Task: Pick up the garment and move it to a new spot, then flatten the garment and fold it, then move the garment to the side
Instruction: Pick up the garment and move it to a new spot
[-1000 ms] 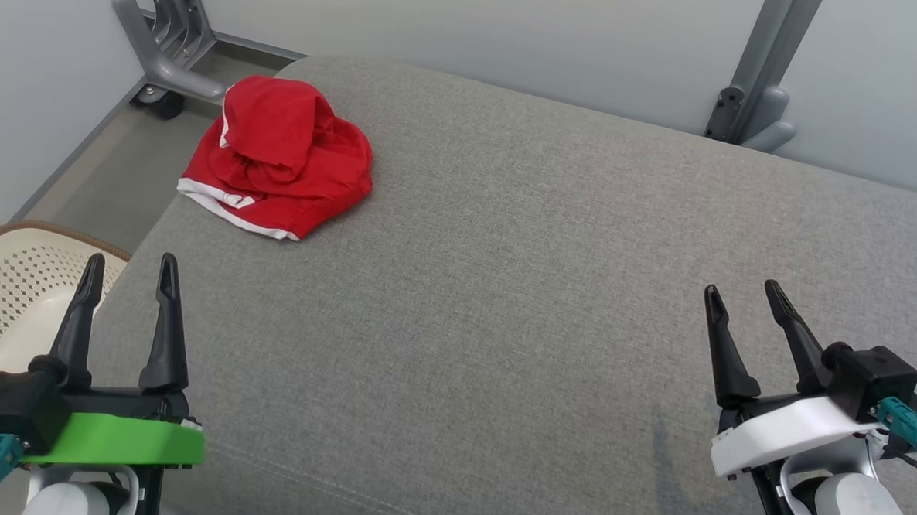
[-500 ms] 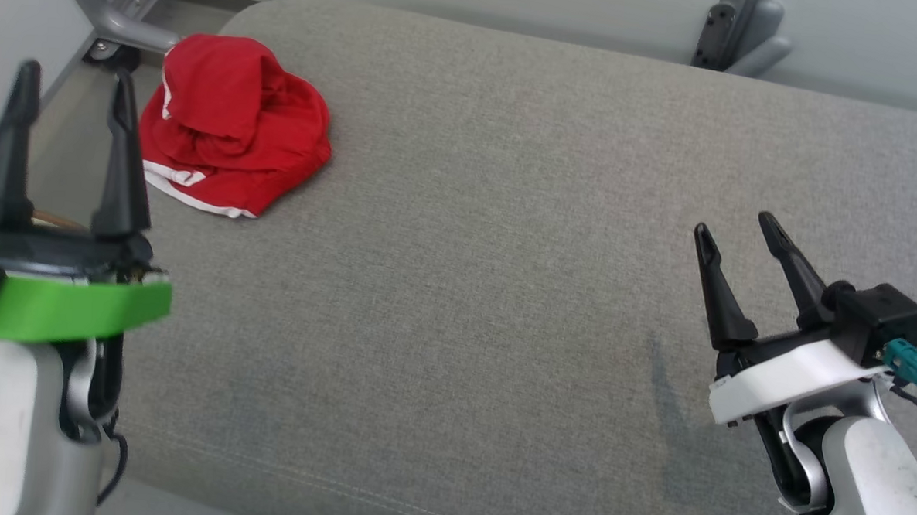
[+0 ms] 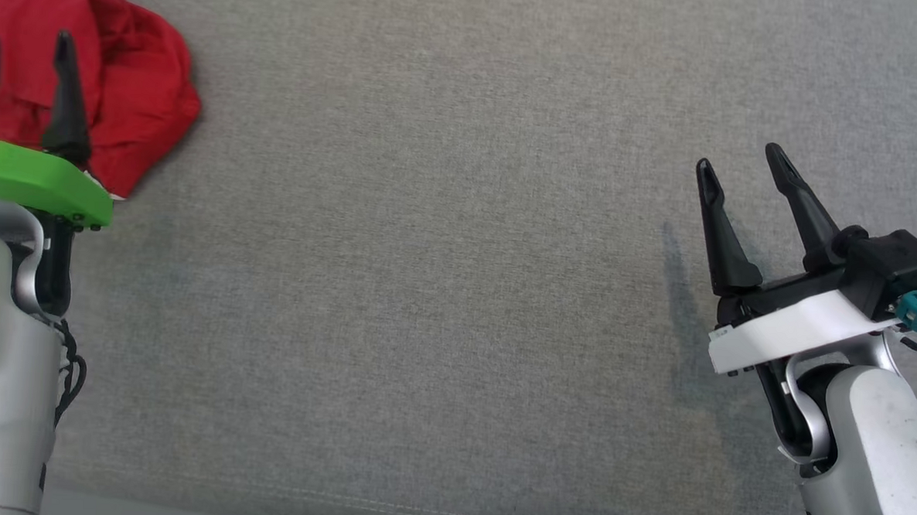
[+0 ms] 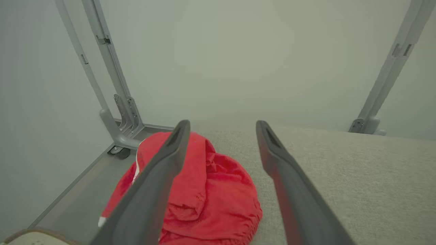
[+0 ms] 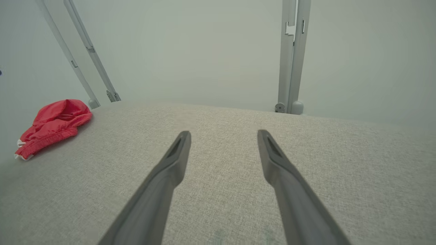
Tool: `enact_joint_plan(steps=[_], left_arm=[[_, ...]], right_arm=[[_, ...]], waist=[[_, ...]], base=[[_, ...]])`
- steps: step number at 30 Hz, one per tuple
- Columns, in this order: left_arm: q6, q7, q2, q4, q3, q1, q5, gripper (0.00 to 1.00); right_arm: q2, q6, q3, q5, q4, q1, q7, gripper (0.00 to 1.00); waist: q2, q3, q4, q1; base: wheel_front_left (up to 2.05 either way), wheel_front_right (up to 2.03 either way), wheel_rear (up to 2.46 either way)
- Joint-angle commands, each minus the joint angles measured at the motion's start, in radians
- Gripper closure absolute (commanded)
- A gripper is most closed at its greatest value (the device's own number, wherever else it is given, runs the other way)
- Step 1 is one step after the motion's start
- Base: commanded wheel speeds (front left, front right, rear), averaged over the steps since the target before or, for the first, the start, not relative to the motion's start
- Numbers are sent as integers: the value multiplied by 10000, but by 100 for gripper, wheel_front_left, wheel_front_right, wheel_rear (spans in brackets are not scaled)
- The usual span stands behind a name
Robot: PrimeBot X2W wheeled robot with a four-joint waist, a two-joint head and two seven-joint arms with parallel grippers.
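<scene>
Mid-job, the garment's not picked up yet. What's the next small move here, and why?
Probably ease the left end effector forward and down onto the red garment, ready to close. It is open and empty, and the crumpled heap lies just ahead of it near the left edge of the grey cushion. The right end effector is open too, but far across the cushion.

One red garment [image 3: 125,96] is counted on one grey cushion [image 3: 428,248]. Two grippers are seen, the left gripper [image 3: 25,37] and the right gripper [image 3: 738,155], each with two dark fingers [image 3: 67,93]. Three grey frame posts [image 4: 109,68] are counted, and perhaps one basket rim [image 4: 37,236] at a corner.
</scene>
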Motion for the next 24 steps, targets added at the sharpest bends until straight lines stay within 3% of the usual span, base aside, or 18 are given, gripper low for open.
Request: enact_joint_plan(steps=[1, 8, 11, 12, 13, 14, 15, 24], left_arm=[[-83, 87, 35, 578, -32, -304, -200, 0], [-243, 551, 39, 3655, -503, -1169, -902, 0], [-252, 795, -9, 4161, -789, -1255, -1328, 0], [-247, 822, 19, 4281, -863, -1269, -1472, 28], [-247, 822, 19, 4281, -863, -1269, -1472, 28], [-248, 813, 57, 4353, -963, -1264, -1528, 58], [-249, 805, 110, 4430, -1086, -1244, -1605, 100], [-222, -530, 760, 4408, -1375, -1484, -1396, 100]], right_arm=[[-42, -8, 20, -61, -54, -212, -42, 0], [-73, -8, 138, -52, -16, -524, -88, 0], [-78, -8, 180, -14, 54, -556, -101, 0], [-79, -8, 191, 4, 76, -561, -110, 0], [-79, -8, 191, 4, 76, -561, -110, 0], [-78, -8, 198, 20, 105, -569, -126, 0], [-80, -9, 196, 30, 120, -580, -130, 0], [35, -8, -57, -85, 281, -273, -242, 0]], waist=[[0, 905, -728, -2], [0, 1354, -898, -2], [0, 1375, -922, -2], [0, 1371, -927, -2], [0, 1371, -927, -2], [0, 1351, -934, -2], [0, 1333, -943, -2], [0, 649, -901, -2]], base=[[0, 0, 0], [0, 0, 0], [0, 0, 0], [0, 0, 0], [0, 0, 0], [0, 0, 0], [0, 0, 0], [0, 0, 0]])
